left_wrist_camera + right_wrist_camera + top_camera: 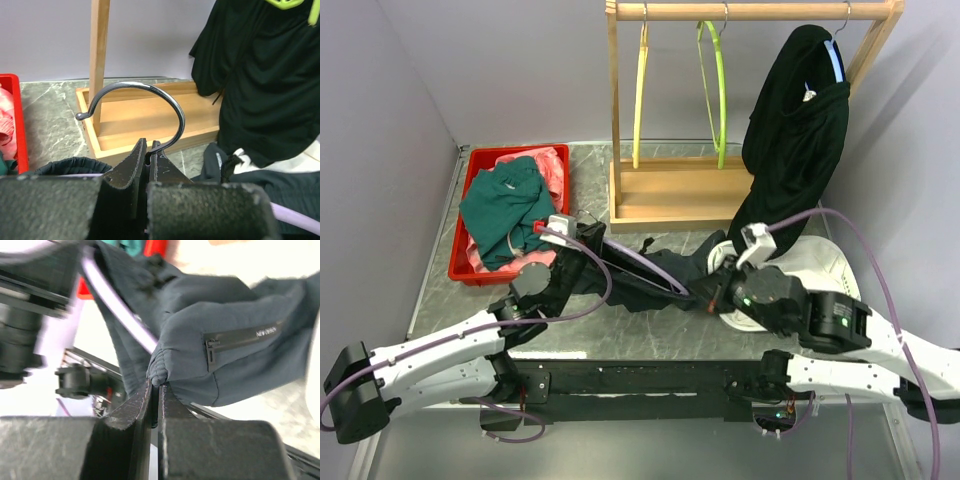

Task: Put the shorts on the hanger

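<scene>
The dark navy shorts are held up above the table between my two arms, partly draped over the pale lilac hanger. My left gripper is shut on the base of the hanger's metal hook, which curves up in front of the wooden rack. In the top view that gripper sits at the shorts' left end. My right gripper is shut on a bunched fold of the shorts' waistband, just below a lilac hanger arm threaded into the fabric. A zip pocket with a small label faces the camera.
A red bin with teal and pink garments stands at the left. Behind the shorts is the wooden rack with a yellow hanger, a lime-green hanger and a long black garment. A white round object lies under my right arm.
</scene>
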`<state>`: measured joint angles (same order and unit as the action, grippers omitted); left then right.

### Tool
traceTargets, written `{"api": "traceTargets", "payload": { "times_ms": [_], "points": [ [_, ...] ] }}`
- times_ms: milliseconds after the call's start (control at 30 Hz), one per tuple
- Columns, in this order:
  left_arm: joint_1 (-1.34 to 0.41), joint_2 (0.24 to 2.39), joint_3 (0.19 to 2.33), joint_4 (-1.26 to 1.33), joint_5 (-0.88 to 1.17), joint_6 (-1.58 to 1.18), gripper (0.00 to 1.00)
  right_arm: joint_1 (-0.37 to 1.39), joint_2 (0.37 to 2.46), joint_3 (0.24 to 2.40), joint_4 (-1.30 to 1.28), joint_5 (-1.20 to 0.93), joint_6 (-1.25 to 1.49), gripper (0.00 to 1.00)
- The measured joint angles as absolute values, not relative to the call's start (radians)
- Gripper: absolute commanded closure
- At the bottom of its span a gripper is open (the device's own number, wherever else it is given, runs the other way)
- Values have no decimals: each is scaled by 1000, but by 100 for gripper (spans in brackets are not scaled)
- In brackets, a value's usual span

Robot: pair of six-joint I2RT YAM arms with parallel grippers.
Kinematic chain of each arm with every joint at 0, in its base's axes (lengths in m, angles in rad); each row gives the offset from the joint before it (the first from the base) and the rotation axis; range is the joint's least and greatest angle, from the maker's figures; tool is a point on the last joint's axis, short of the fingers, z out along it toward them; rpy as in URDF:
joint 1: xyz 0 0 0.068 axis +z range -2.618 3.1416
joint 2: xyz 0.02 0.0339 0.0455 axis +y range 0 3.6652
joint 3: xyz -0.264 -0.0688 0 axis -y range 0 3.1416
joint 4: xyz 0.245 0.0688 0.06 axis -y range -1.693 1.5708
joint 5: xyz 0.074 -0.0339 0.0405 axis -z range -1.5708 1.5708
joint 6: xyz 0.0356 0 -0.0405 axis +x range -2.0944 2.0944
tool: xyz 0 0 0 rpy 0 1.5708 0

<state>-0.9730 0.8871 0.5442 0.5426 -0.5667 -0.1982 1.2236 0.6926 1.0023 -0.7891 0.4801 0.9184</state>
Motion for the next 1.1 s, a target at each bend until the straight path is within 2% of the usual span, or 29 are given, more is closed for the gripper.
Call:
{"api": "traceTargets", "payload": {
  "times_ms": [233, 467, 533, 633, 667, 733, 767, 833, 933, 1100],
  "points": [
    [-981, 922, 580, 525, -588, -194, 99, 1215, 855, 1159, -696, 480, 862, 100],
    [-995, 954, 775, 373, -591, -202, 99, 1128, 941, 1225, -648, 433, 811, 100],
    [-995, 960, 843, 304, -589, -205, 99, 1102, 946, 1260, -646, 413, 788, 93],
    [-995, 972, 953, 190, -577, -225, 99, 1085, 946, 1340, -649, 395, 743, 73],
    [-995, 981, 992, 158, -569, -233, 99, 1085, 945, 1368, -649, 390, 727, 61],
    [-995, 1005, 1089, 80, -548, -250, 99, 1085, 939, 1425, -643, 375, 689, 48],
    [-995, 1018, 1134, 48, -536, -257, 99, 1085, 931, 1446, -637, 370, 670, 36],
    [-995, 1035, 1219, -25, -495, -270, 99, 1085, 911, 1475, -630, 356, 624, 25],
    [-995, 1045, 1319, -127, -443, -286, 99, 1085, 878, 1501, -624, 331, 562, 22],
    [-995, 1052, 1423, -241, -403, -303, 99, 1085, 797, 1486, -610, 300, 461, 25]
  ]
}}
